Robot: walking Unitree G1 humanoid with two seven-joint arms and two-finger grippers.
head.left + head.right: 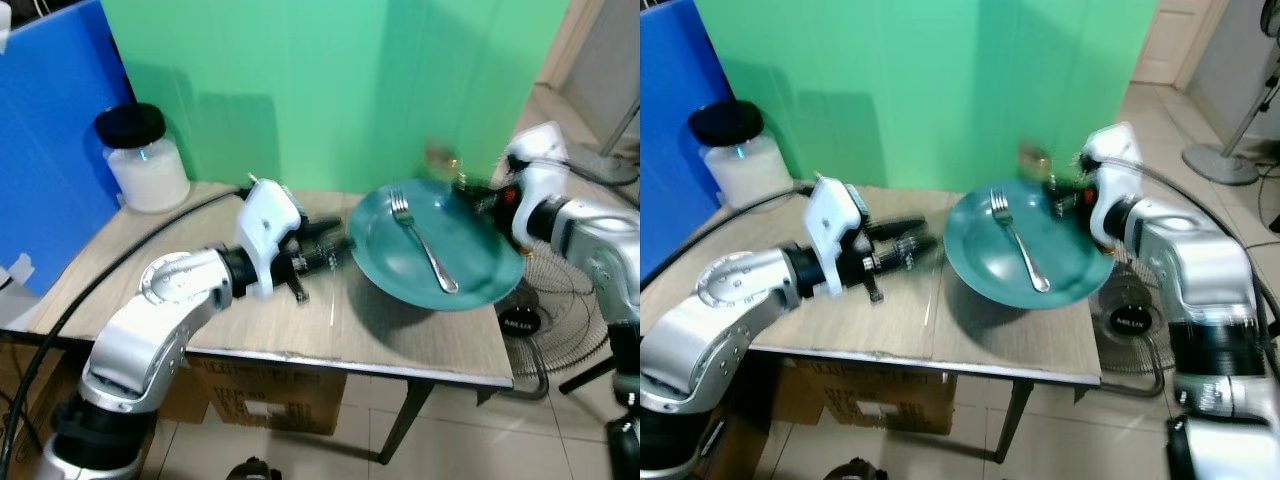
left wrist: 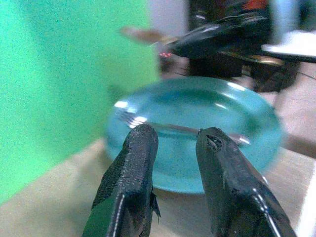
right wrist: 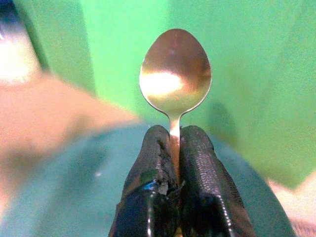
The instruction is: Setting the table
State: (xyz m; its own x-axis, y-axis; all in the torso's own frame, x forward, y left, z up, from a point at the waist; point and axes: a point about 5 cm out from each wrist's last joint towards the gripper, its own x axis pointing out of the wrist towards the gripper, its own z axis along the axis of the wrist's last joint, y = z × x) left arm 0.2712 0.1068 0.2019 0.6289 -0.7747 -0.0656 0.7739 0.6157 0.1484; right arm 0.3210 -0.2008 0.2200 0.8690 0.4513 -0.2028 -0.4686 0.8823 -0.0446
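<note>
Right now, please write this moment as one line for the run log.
right gripper: shut on spoon, above plate | left gripper: open, beside plate | fork: lying in plate | plate: on table

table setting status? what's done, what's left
Done: plate is on the table with the fork lying in it. In hand: right tool is shut on a spoon, held over the plate's far rim. Left tool is open, empty, pointed at the plate's near edge. Left: set the spoon down, and probably move the fork out beside the plate.
</note>
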